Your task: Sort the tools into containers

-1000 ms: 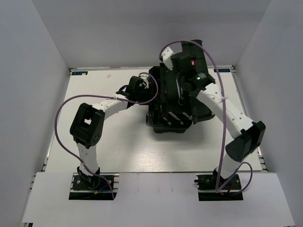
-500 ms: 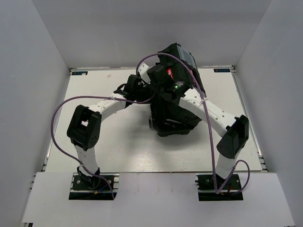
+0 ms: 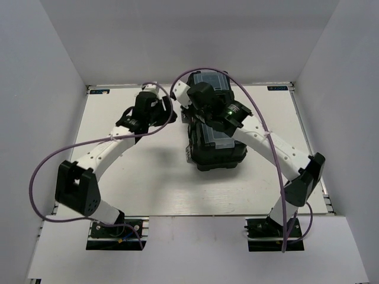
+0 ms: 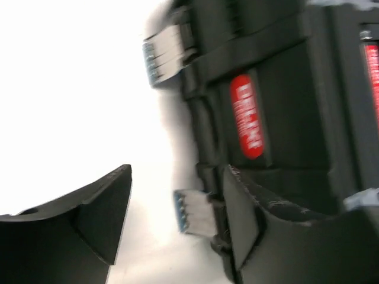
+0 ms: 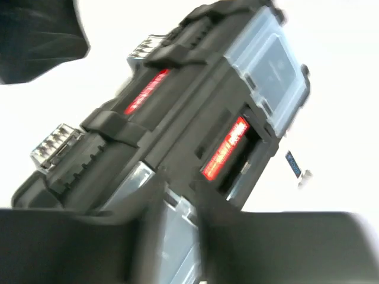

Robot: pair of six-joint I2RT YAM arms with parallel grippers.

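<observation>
White table [image 3: 148,177] | toolbox [image 3: 219,155] lid down; red label [image 4: 246,115] lettering blurred

The black toolbox [image 4: 284,148] carried red labels [image 4: 247,116] with white lettering, yet blur left none of it readable in either wrist view.

Left end effector [image 4: 177,177] spread wide, right arm [image 3: 278,148] stretched forward
</observation>
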